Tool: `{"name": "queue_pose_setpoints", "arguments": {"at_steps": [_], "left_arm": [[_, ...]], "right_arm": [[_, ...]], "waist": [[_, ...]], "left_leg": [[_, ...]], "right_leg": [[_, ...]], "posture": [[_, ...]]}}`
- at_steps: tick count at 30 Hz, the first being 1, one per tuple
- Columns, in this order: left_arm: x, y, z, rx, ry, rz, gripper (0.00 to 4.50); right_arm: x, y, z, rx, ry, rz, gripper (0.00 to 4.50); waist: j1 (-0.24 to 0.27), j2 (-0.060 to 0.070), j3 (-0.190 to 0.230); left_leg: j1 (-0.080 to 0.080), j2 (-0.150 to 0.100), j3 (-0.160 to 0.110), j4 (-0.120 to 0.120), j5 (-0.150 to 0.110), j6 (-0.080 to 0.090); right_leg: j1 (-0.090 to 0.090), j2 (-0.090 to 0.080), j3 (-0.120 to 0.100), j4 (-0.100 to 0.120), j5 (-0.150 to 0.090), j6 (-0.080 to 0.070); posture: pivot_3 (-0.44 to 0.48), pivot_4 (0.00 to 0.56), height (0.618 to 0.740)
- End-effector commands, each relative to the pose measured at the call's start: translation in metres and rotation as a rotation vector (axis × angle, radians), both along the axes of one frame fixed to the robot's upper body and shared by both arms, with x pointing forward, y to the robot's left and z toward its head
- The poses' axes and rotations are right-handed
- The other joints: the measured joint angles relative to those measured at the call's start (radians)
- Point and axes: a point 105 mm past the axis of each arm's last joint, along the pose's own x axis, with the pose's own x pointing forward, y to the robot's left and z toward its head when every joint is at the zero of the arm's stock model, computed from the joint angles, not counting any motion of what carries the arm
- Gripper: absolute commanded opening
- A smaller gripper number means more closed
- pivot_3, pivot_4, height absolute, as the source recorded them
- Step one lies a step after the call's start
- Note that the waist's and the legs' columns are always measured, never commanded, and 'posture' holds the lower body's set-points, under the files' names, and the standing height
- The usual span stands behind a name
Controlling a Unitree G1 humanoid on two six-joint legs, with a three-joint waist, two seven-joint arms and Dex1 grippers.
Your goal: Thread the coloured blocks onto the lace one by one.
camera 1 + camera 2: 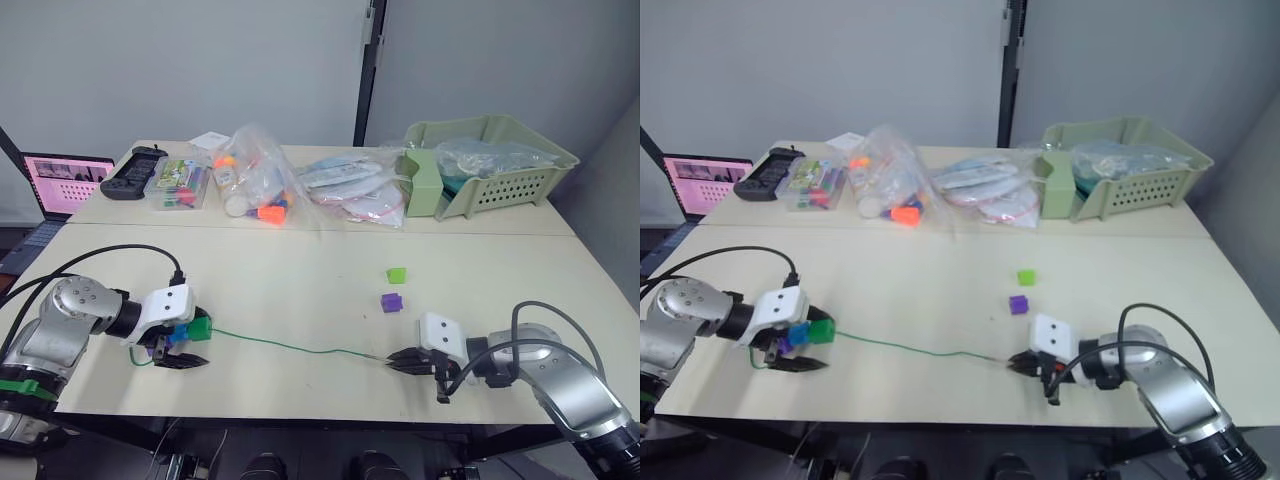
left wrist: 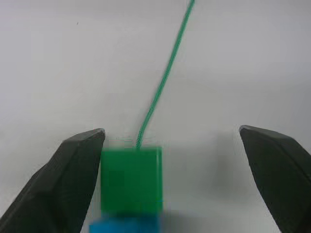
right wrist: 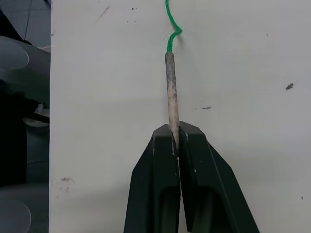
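right gripper point(image 3: 177, 145) pinches the thin green lace point(image 1: 290, 346) by its stiff pale tip; left gripper point(image 2: 172, 160) gapes around the dark green plastic cube point(image 2: 131, 179), threaded beside blue and purple ones. lime cube point(image 1: 397, 274) and purple cube point(image 1: 392, 301) lie farther off, unthreaded.

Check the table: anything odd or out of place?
Nothing stands out. Thin green lace lies across the table, stiff tip pinched in the right gripper; small lime green cube and purple cube sit loose, unthreaded.
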Motion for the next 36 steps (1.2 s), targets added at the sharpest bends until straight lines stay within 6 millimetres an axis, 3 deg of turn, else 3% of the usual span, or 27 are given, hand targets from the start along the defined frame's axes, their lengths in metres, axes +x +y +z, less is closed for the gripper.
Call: {"name": "queue_pose_setpoints", "arguments": {"at_steps": [1, 5, 8, 10, 14, 18, 26, 27, 29, 32, 36], "left_arm": [[-0.002, -0.053, 0.022, -0.137, -0.035, -0.101, 4.48], [-0.007, -0.098, 0.013, -0.201, -0.034, -0.162, 4.48], [-0.007, -0.153, -0.004, -0.246, -0.063, -0.237, 4.48], [-0.008, -0.174, -0.010, -0.254, -0.079, -0.269, 4.48], [-0.014, -0.189, -0.017, -0.246, -0.072, -0.319, 4.48], [-0.012, -0.186, -0.020, -0.227, -0.068, -0.310, 4.48], [-0.009, -0.185, -0.015, -0.246, -0.072, -0.294, 2.00], [-0.009, -0.185, -0.015, -0.247, -0.073, -0.293, 1.45], [-0.009, -0.185, -0.015, -0.247, -0.072, -0.291, 1.03], [-0.009, -0.186, -0.016, -0.248, -0.070, -0.290, 0.03], [-0.009, -0.186, -0.015, -0.250, -0.071, -0.290, 0.03]], "right_arm": [[-0.001, 0.013, 0.010, 0.024, -0.035, 0.037, 0.00], [0.000, 0.019, 0.009, 0.026, -0.030, 0.041, 0.00], [0.002, 0.023, 0.004, 0.003, -0.019, 0.036, 0.00], [0.004, 0.024, 0.002, -0.005, -0.012, 0.027, 0.00], [0.008, 0.025, 0.003, -0.005, -0.016, 0.017, 0.00], [0.007, 0.025, 0.002, -0.005, -0.011, 0.012, 0.00], [0.005, 0.024, 0.001, -0.008, -0.003, 0.003, 0.00], [0.005, 0.024, 0.001, -0.007, -0.002, 0.003, 0.00], [0.005, 0.024, 0.001, -0.007, -0.003, 0.002, 0.00], [0.006, 0.024, 0.001, -0.007, -0.003, 0.001, 0.00], [0.005, 0.024, 0.001, -0.008, -0.002, 0.002, 0.00]], "waist": [[0.005, 0.000, 0.000], [0.010, 0.000, 0.000], [0.010, 0.000, 0.000], [0.011, -0.001, 0.000], [0.005, 0.000, 0.000], [0.007, 0.000, 0.000], [0.011, 0.000, 0.000], [0.011, 0.000, 0.000], [0.011, 0.000, 0.000], [0.011, 0.000, 0.000], [0.011, 0.000, 0.000]], "left_leg": [[0.000, 0.000, 0.000, 0.000, 0.000, 0.000], [0.000, -0.001, 0.000, 0.001, 0.000, 0.000], [0.000, -0.001, -0.001, 0.002, 0.000, 0.000], [-0.001, -0.001, -0.001, 0.004, 0.000, 0.000], [-0.001, -0.001, -0.001, 0.006, 0.000, 0.000], [-0.001, -0.001, -0.002, 0.006, 0.000, 0.000], [-0.002, -0.002, -0.002, 0.007, 0.000, 0.000], [-0.002, -0.002, -0.002, 0.007, 0.000, 0.000], [-0.001, -0.002, -0.002, 0.007, 0.000, 0.000], [-0.002, -0.002, -0.002, 0.007, 0.000, 0.000], [-0.002, -0.002, -0.002, 0.007, 0.000, 0.000]], "right_leg": [[0.000, 0.000, 0.000, 0.000, 0.000, 0.000], [0.001, 0.000, 0.000, 0.000, 0.000, 0.001], [0.001, 0.000, 0.000, 0.001, 0.000, 0.001], [0.001, 0.000, 0.000, 0.002, 0.000, 0.001], [0.001, 0.000, 0.000, 0.002, 0.000, 0.001], [0.001, 0.001, 0.000, 0.003, 0.000, 0.001], [0.001, 0.000, 0.000, 0.003, 0.000, 0.001], [0.001, 0.000, 0.000, 0.003, 0.000, 0.001], [0.001, 0.000, 0.000, 0.003, 0.000, 0.001], [0.001, 0.000, 0.000, 0.003, 0.000, 0.001], [0.001, 0.000, 0.000, 0.003, 0.000, 0.001]], "posture": [[0.000, 0.150, 0.740], [0.000, 0.150, 0.740], [0.000, 0.150, 0.740], [0.000, 0.150, 0.740], [0.000, 0.150, 0.740], [0.000, 0.150, 0.740], [0.000, 0.150, 0.740], [0.000, 0.150, 0.740], [0.000, 0.150, 0.740], [0.000, 0.150, 0.740], [0.000, 0.150, 0.740]]}}
